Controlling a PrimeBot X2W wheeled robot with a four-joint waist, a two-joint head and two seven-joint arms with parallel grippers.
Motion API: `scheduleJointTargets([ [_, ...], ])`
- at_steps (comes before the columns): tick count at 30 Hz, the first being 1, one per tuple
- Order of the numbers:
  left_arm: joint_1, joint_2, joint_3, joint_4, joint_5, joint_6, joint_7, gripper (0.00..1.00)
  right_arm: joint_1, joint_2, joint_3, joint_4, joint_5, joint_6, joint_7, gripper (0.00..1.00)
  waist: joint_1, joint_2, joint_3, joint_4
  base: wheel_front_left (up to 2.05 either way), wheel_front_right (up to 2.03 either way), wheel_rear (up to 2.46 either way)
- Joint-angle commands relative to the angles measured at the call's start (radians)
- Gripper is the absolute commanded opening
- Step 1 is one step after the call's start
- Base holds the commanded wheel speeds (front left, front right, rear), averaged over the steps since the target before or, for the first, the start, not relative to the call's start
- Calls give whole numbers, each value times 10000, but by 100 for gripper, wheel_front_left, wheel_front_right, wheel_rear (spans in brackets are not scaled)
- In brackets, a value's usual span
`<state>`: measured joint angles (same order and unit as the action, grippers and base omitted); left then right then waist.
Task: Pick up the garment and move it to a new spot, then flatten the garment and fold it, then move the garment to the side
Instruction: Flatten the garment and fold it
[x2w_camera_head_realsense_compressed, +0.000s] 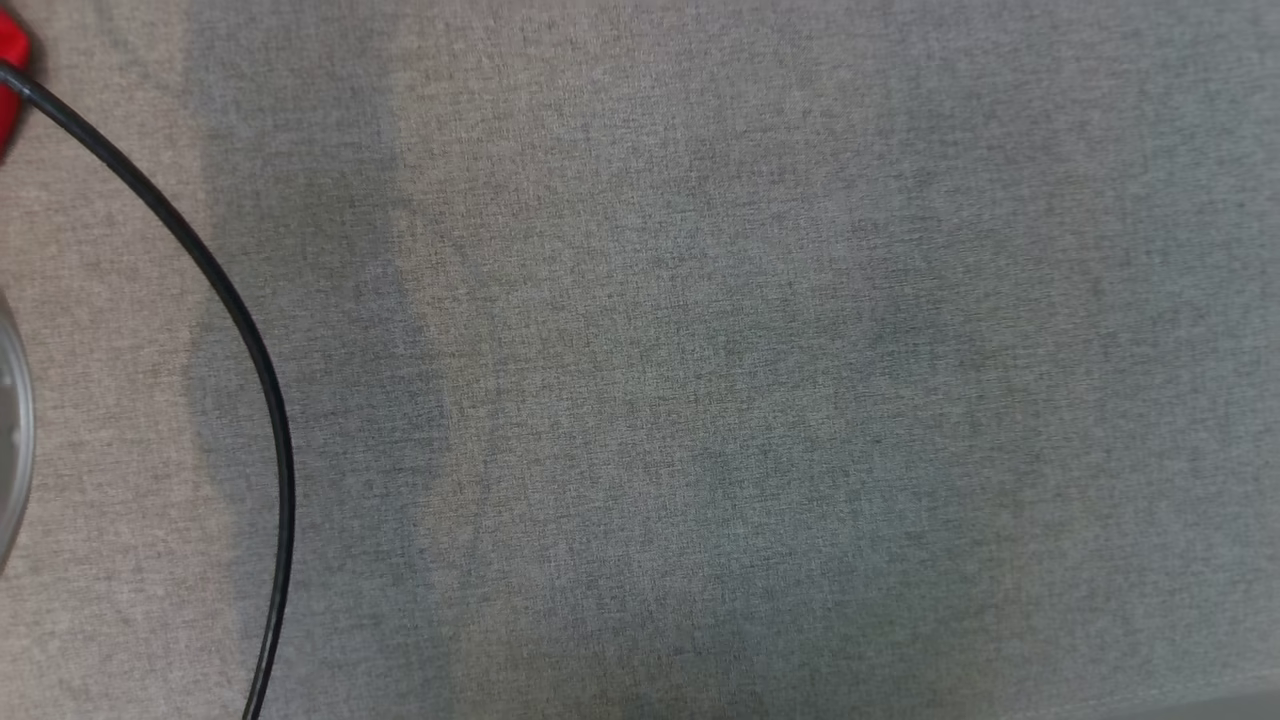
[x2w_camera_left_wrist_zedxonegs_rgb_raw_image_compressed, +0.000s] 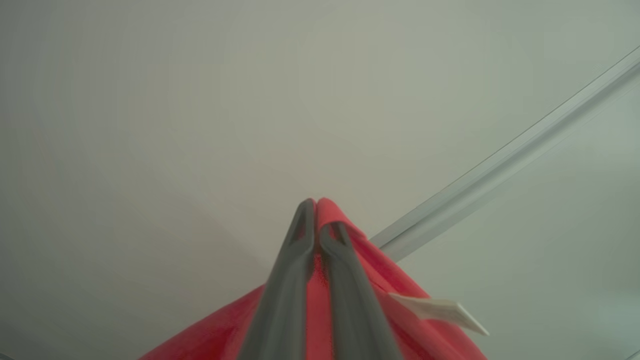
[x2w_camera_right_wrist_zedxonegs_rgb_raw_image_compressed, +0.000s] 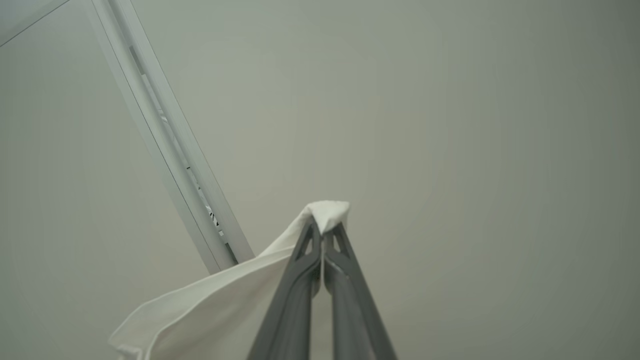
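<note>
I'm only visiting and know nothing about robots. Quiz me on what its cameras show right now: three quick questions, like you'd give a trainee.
1. True or false: the left gripper is open and holds nothing.
2. What colour is the cloth pinched by the right gripper? A red, B white, C blue.
3. Fill in: in the head view a black ____ curves across the grey surface.

Key:
1. False: it is shut on red cloth.
2. B: it pinches white cloth.
3. cable.
</note>
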<state>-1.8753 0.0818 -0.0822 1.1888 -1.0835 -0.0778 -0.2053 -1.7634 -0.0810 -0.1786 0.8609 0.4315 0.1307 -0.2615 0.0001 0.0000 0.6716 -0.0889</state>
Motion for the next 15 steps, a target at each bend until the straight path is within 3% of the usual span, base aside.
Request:
scheduleJointTargets([
  [1, -260, 85, 83, 159, -96, 80, -85, 0, -31, -52, -238, -25, 153, 4, -59, 0, -1, 0, 141, 25, 0, 0, 0],
  [4, -489, 69, 140, 232, -152, -53, -186, 0, -110, 12, -335, -389, 226, 5, -61, 0, -1, 0, 314, 31, 0, 0, 0],
  [10, -326, -12, -238, -629, 31, -539, -446, 0, 688, 152, -24, -2403, 517, 5, -57, 0, -1, 0, 692, 66, 0, 0, 0],
  [15, 348, 155, -477, -764, -41, -529, -367, 0, 1590, 143, 168, -2457, 796, 5, -57, 0, -1, 0, 740, 88, 0, 0, 0],
])
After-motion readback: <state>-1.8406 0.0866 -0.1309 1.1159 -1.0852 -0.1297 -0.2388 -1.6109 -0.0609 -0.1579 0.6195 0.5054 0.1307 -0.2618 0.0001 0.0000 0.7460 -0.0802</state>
